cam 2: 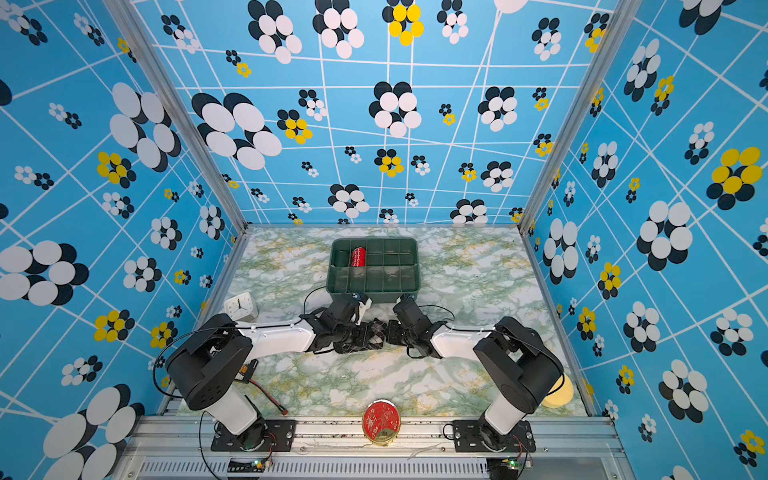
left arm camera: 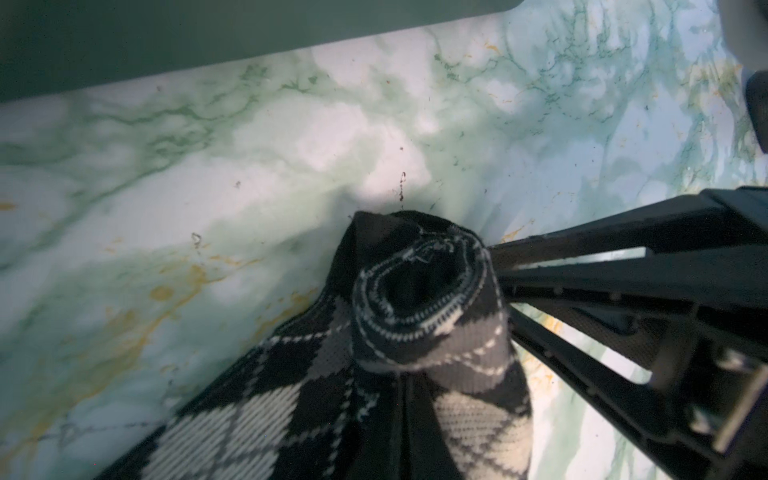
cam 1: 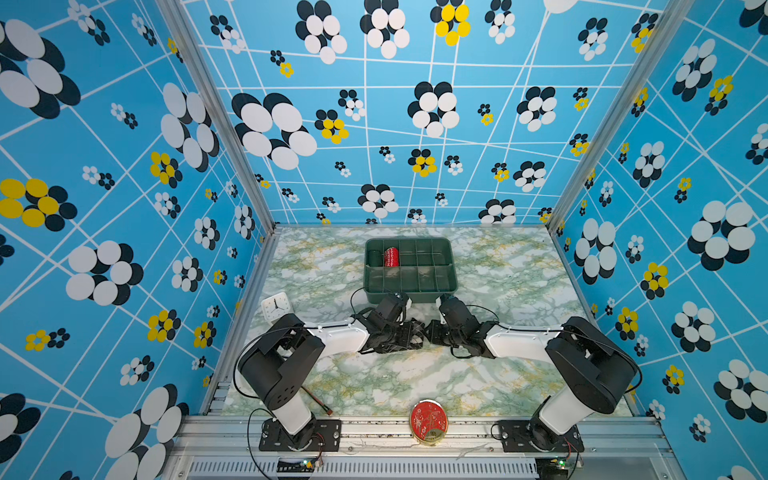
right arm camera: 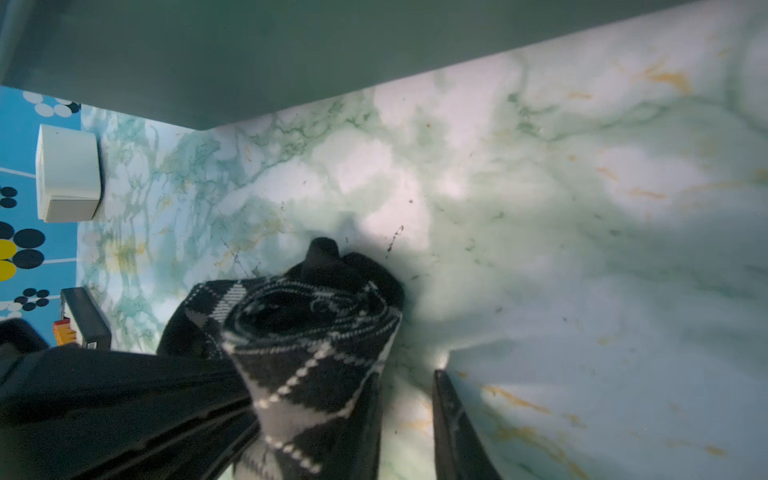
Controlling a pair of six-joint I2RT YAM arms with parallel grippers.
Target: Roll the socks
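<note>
Jaws of the left gripper (left arm camera: 399, 386) are together, pinched on the socks (left arm camera: 419, 332), whose rolled end sits at the fingertips. Jaws of the right gripper (right arm camera: 409, 386) are partly apart: one finger (right arm camera: 453, 419) is clear of the roll with bare table (right arm camera: 582, 291) between, the other is in view beside the roll, so no grip is seen. In both top views the socks lie mid-table between the grippers, with the green tray (cam 1: 409, 240) at 12 o'clock, the white clock (cam 1: 276, 305) at 10 and the red tin (cam 1: 429, 420) at 6.

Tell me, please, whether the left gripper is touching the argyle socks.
Touching. The left wrist view shows the socks wrapped closely around the left gripper, whose jaws are shut on the fabric with no gap between them.
</note>
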